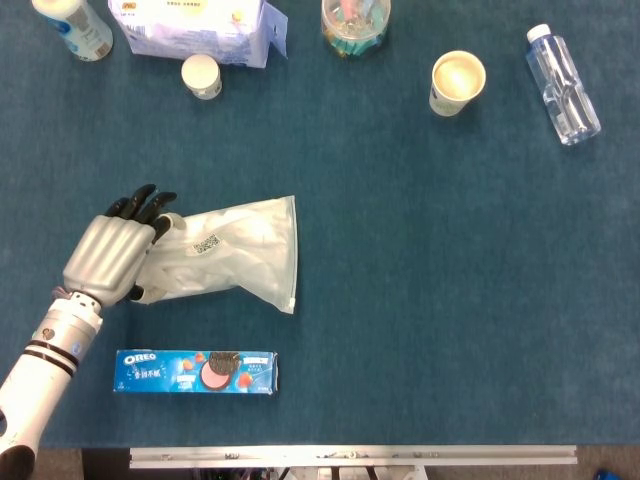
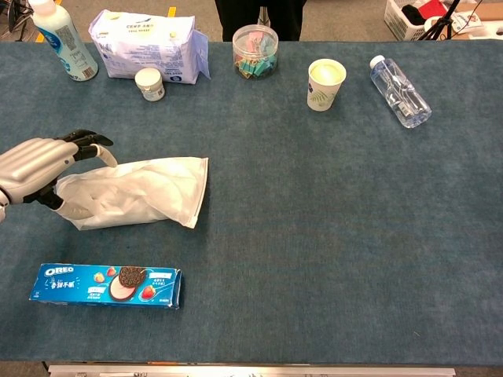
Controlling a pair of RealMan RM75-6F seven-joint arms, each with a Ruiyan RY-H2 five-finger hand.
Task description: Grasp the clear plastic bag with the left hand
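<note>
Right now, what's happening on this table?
The left hand has its fingers around the narrow end of the clear plastic bag, which lies flat on the blue table. It does not look lifted yet. The right hand is not in view. An Oreo box lies nearer the robot than the bag, untouched.

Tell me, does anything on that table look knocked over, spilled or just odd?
Only the water bottle at the far right: it lies on its side, while the paper cup beside it stands upright. Nothing looks spilled. The left hand is open around the narrow end of the clear plastic bag, which lies crumpled.
</note>
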